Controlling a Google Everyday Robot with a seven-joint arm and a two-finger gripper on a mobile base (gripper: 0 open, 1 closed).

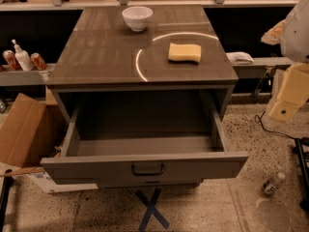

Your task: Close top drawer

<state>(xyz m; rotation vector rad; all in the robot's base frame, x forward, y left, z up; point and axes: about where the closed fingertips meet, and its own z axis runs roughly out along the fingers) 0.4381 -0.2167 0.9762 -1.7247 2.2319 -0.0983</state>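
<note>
Drawer stands pulled fully out, its wide front running left-right; gripper hangs just right of that front's end, open or closed I cannot tell.

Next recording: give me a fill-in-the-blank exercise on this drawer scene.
The wide grey metal top drawer stands ____.
Its small dark rectangular handle sits at the front panel's ____.
The yellow rectangular sponge lies on the cabinet top near a round white ____.
The robot's pale gripper hangs to the drawer's ____, apart from it.
Missing: open; centre; bowl; right.
</note>
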